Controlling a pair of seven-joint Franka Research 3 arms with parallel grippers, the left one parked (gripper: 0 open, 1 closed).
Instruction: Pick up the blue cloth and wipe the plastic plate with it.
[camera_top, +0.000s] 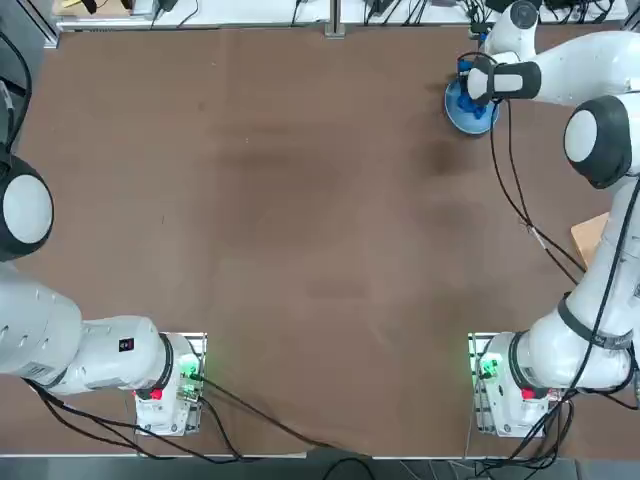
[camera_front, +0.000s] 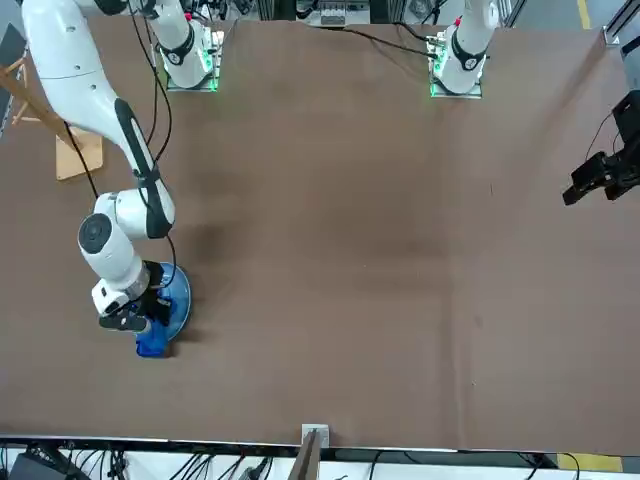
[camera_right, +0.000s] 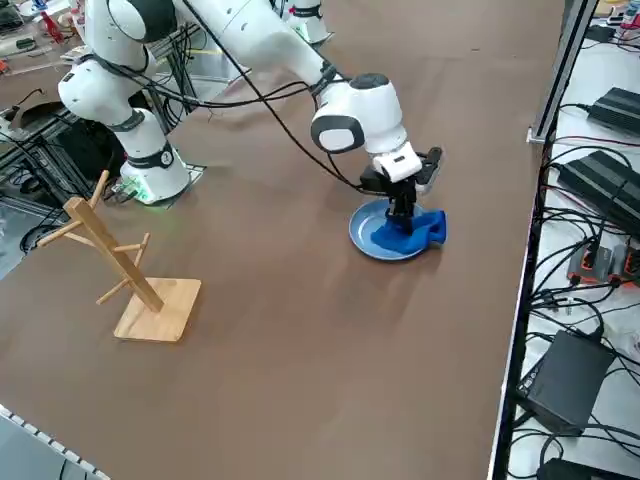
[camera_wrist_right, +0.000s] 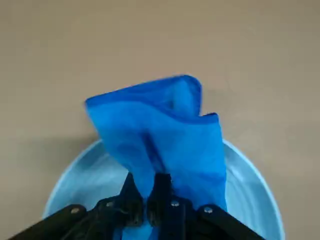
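The light blue plastic plate (camera_right: 365, 229) lies near the table's far right corner, also seen as plate (camera_top: 462, 112), plate (camera_front: 180, 296) and plate (camera_wrist_right: 87, 177). The royal-blue cloth (camera_right: 412, 231) lies across it and hangs over its rim onto the table, cloth (camera_front: 152, 341), cloth (camera_wrist_right: 165, 132). My right gripper (camera_right: 402, 213) stands straight above the plate, shut on a fold of the cloth. In the wrist view the gripper (camera_wrist_right: 147, 192) pinches the fabric between its fingers. From overhead the arm hides most of the cloth (camera_top: 466, 68).
A tan wooden rack on a square base (camera_right: 150, 305) stands near the table's right edge, well back from the plate; its base (camera_top: 592, 238) also shows from overhead. The table's far edge and a metal frame post (camera_right: 555, 70) run close beyond the plate.
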